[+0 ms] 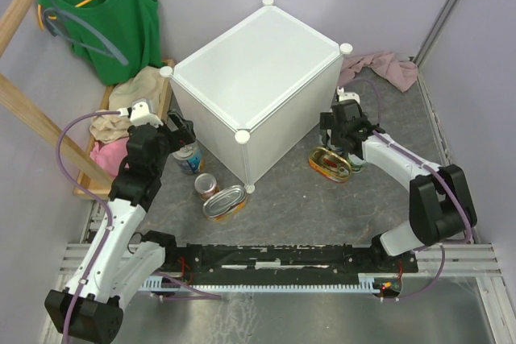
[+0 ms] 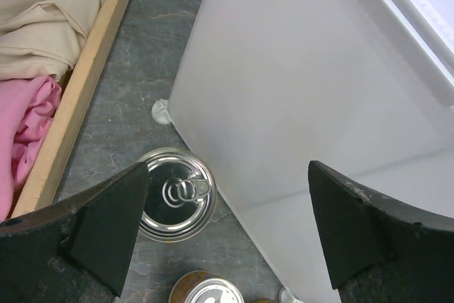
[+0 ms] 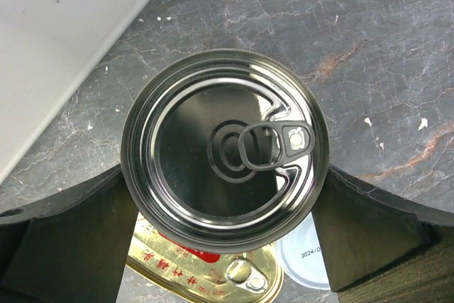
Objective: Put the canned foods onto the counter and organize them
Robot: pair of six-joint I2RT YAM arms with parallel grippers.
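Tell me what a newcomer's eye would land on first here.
The big white cube cabinet fills the middle, no can on top. To its right, the right gripper hangs open at a pull-ring can by an oval tin; to its left, the left gripper hangs open over a blue-labelled can. A green tank top hangs far left.

Item: a printed date stamp beginning "2024/0" stood on the white end of a small can (image 3: 301, 255), with the rest of the stamp hidden. Item: red Chinese characters ran along the yellow lid edge of an oval tin (image 3: 202, 269), too small to make out. No other lettering was legible in any view.
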